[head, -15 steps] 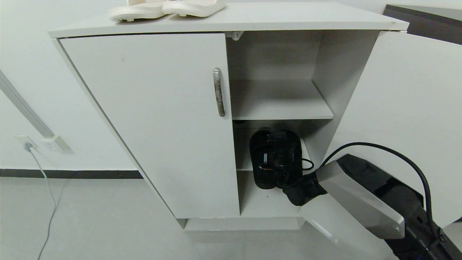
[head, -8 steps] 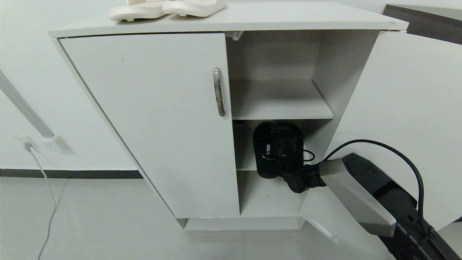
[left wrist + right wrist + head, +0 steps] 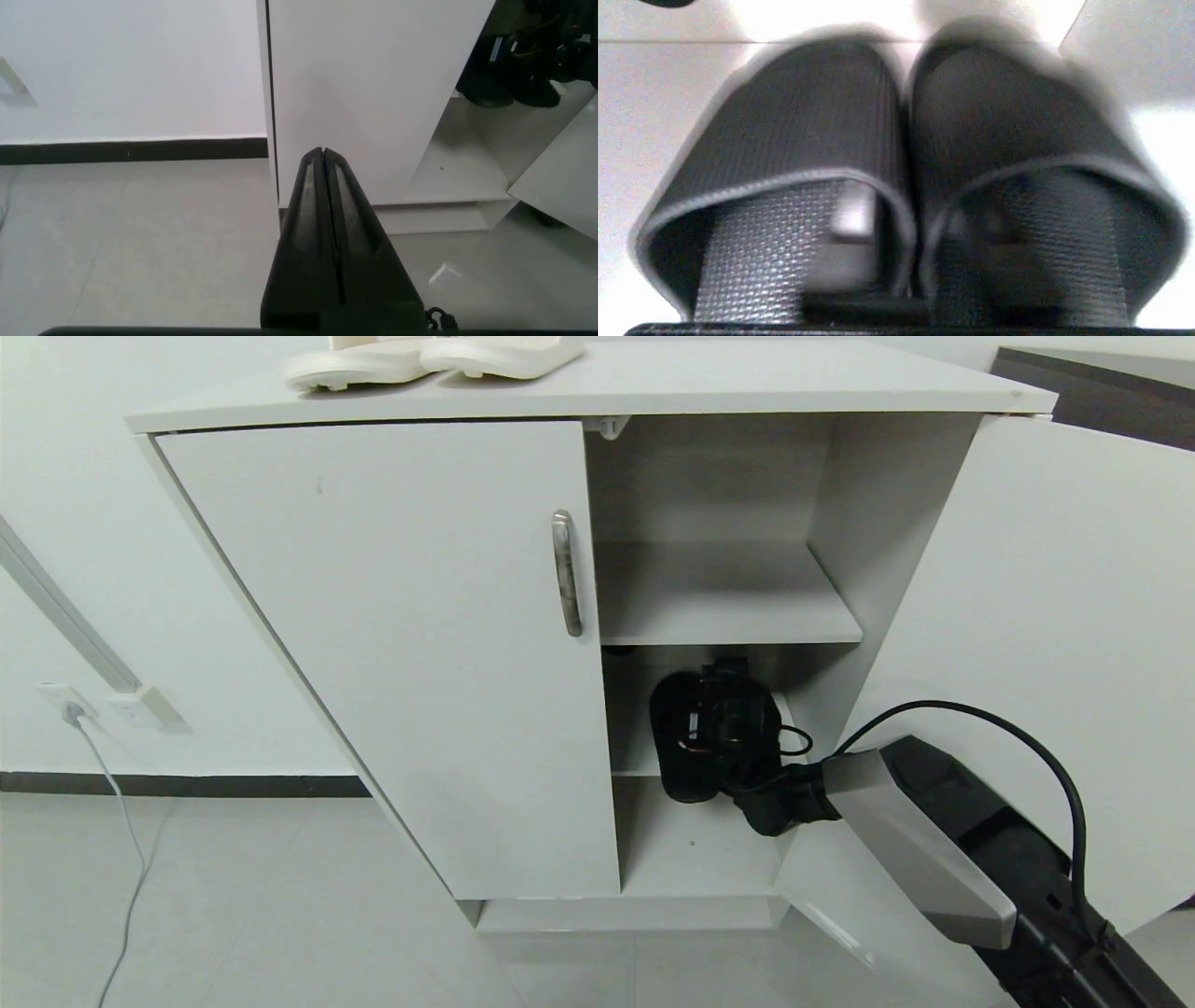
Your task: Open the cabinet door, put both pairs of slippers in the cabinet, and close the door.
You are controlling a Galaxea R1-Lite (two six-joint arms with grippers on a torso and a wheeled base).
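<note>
A white cabinet point(image 3: 597, 392) stands with its left door point(image 3: 392, 644) closed and its right door point(image 3: 1046, 616) swung wide. My right gripper point(image 3: 738, 747) is opening on a pair of black slippers point(image 3: 691, 737), letting them go at the front of the middle compartment, just under the upper shelf point(image 3: 719, 607). The right wrist view has the black slippers point(image 3: 785, 140) side by side, toes away, over a white shelf surface. A pair of white slippers point(image 3: 429, 359) lies on the cabinet top. My left gripper point(image 3: 322, 159) is shut and hangs low over the floor before the closed door point(image 3: 374, 93).
A metal handle point(image 3: 565, 574) runs down the closed door's inner edge. The cabinet's bottom compartment point(image 3: 681, 859) and upper shelf hold nothing. A wall socket with a grey cable point(image 3: 70, 714) is at the left, the cable trailing onto the tiled floor point(image 3: 140, 243).
My right arm moved the black slippers slightly further into the middle compartment, then began to let them go. The left arm stayed put.
</note>
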